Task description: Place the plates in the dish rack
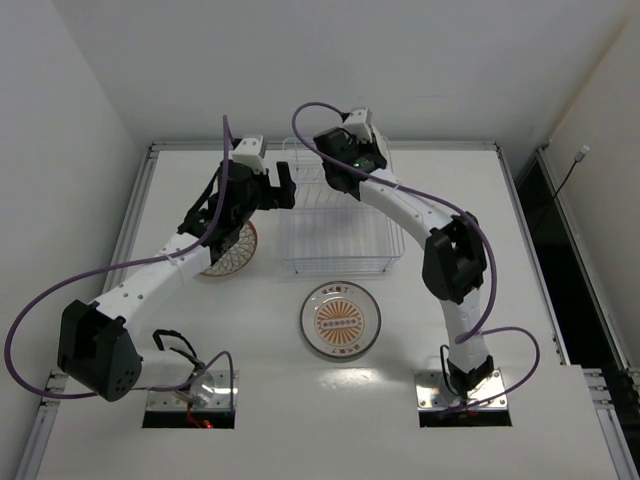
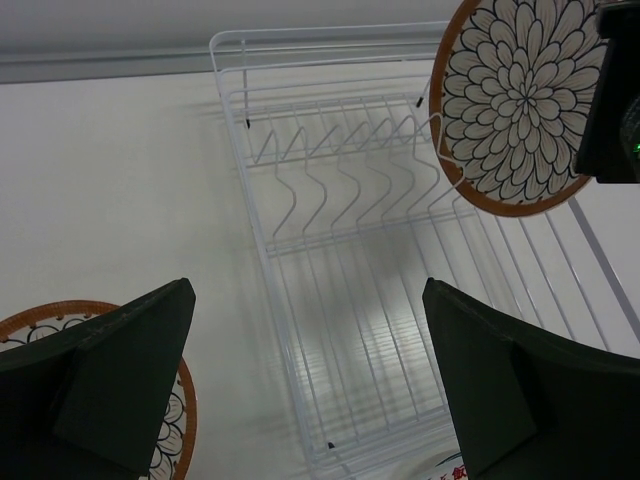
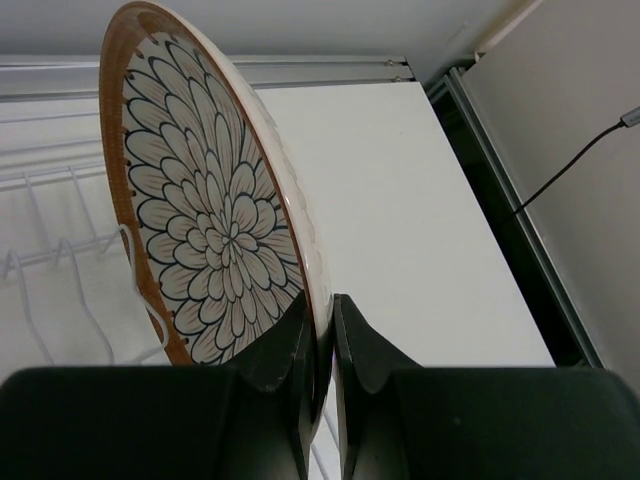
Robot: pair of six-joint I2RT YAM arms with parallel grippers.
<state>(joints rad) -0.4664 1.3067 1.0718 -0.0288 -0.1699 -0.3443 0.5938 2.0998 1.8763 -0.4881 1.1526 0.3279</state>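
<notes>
**Zero of three plates clearly seated; one in hand at the rack**

One plate is in play. The right tool [image 3: 322,312] is pinching the lower rim of a petal plate [image 3: 215,235], with a finger pressed on each face and the plate upright on edge. In the left wrist view the plate hangs at the far end of the dish rack [image 2: 330,250], its bottom edge down around the dividers [image 2: 345,190]. I can't tell whether it sits in a slot or hangs just above one. Either way the tool has not let go, so I don't count it as loaded.

The left tool [image 2: 308,300] is spread wide and holds nothing. It hovers above the rack's left side, looking along its length. As far as both wrist views show, no other plate is in the rack.

Further out, the second petal plate [image 1: 232,255] lies flat on the bench [image 1: 480,230] just left of the rack, partly under the left arm. The sunburst plate [image 1: 340,321] lies flat in front of the rack's near edge, apart from it, between the two arm bases.

Judgement: the first placement is roughly mid-step. Left to do:
- Seat and release this plate.
- Pick, stand up and slot the two plates on the bench.

The left tool is closest to the second petal plate, so that is the likely next candidate. Flat plates will need an edge grip, which I expect to be the slower part.
</notes>
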